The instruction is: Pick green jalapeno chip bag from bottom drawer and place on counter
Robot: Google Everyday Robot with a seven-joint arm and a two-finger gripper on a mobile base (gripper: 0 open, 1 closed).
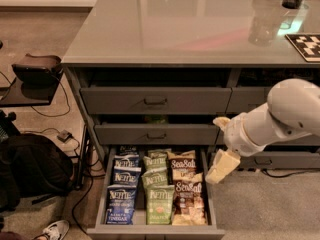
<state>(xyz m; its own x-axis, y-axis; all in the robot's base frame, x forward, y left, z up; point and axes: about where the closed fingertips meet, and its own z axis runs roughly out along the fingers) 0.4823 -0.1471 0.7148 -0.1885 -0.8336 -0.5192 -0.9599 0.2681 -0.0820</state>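
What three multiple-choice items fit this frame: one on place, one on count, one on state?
1. The gripper hangs by which side of the bottom drawer?
A. left
B. right
C. front

2. How many columns of bags lie in the drawer?
A. three
B. two
C. five

3. The front green jalapeno chip bag is:
A. held in the gripper
B. lifted clear of the drawer
C. lying in the drawer

Answers:
1 B: the gripper is beside the drawer's right wall, next to the Sea Salt bags.
2 A: there are blue Kettle bags on the left, green in the middle and Sea Salt on the right.
3 C: it lies in the middle column, apart from the gripper.
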